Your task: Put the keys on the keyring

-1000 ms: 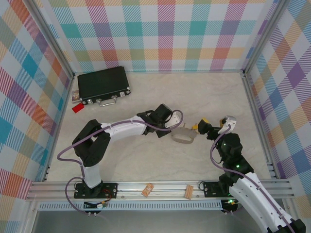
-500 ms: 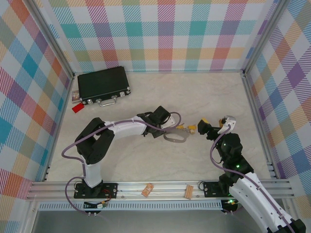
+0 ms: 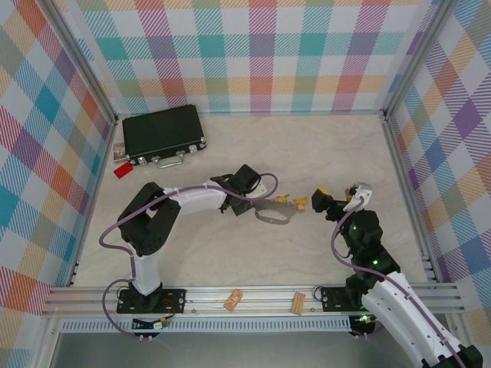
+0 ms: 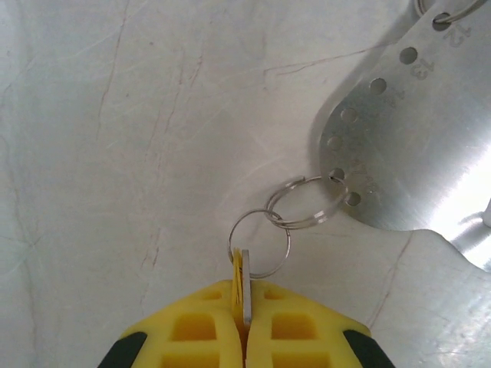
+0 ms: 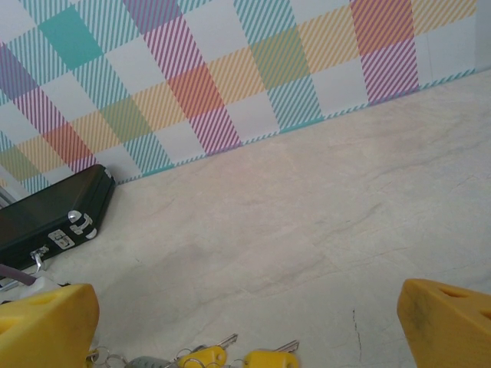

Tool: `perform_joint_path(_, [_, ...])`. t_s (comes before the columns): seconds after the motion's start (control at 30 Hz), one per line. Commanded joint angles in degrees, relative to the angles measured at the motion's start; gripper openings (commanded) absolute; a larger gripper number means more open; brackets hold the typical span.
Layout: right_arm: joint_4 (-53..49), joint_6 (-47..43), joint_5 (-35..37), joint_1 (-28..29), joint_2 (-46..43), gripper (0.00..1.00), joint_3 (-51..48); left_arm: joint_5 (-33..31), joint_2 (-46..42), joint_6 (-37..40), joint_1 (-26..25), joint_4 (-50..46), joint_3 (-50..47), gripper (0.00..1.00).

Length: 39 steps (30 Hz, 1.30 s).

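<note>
My left gripper [image 4: 245, 290] is shut on a key [image 4: 242, 270], seen edge-on with its yellow head between the yellow fingers. That key's thin wire ring links to a second wire ring, which passes through a hole in the grey metal keyring [image 4: 418, 130]. From above, the left gripper [image 3: 262, 201] sits at the keyring's [image 3: 275, 215] left end, with two yellow keys [image 3: 294, 202] trailing to the right. My right gripper [image 3: 328, 204] stands open just right of them, holding nothing. In the right wrist view two keys [image 5: 234, 357] lie between the wide-apart fingers [image 5: 47, 322], just ahead of the right gripper [image 5: 245, 326].
A black case [image 3: 163, 134] lies at the back left, with a small red tag [image 3: 121, 171] beside it. Two wooden clips [image 3: 233, 300] rest on the front rail. Checked walls enclose the table on three sides.
My left gripper has drawn back to the left, dragging the keyring and its keys away from the right gripper. The right arm has stayed still.
</note>
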Motion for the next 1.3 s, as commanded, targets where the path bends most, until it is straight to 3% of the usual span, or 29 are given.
perform_joint_path(0.0, [1.8,1.0,-0.7,-0.2,0.0,0.99,-0.1,-0.4,0.7,-0.2,0.9,-3.1,-0.4,0.0])
perform_joint_path(0.23, [1.7,1.0,-0.6,-0.2,-0.1,0.99,0.0,0.1,2.4,-0.6,1.2,-6.5,1.3,0.03])
perform_joint_path(0.43, [1.7,1.1,-0.9,-0.2,-0.2,0.99,0.0,-0.4,2.4,-1.5,1.7,-7.7,1.3,0.18])
perform_joint_path(0.77, [1.4,1.1,-0.9,-0.2,-0.8,0.99,0.0,-0.3,0.9,-3.0,2.6,-8.7,1.5,0.26])
perform_joint_path(0.97, [1.4,1.0,-0.9,-0.2,-0.7,0.99,0.0,3.7,-5.0,-6.0,2.6,-8.6,1.6,0.49])
perform_joint_path(1.1, [1.4,1.0,-1.2,-0.2,-0.7,0.99,0.2,7.7,-11.3,-9.1,2.7,-7.2,0.6,0.58])
perform_joint_path(1.27, [1.6,0.6,-1.4,-0.2,-0.5,0.99,0.3,10.0,-20.8,-15.4,3.1,-1.7,-3.6,0.82])
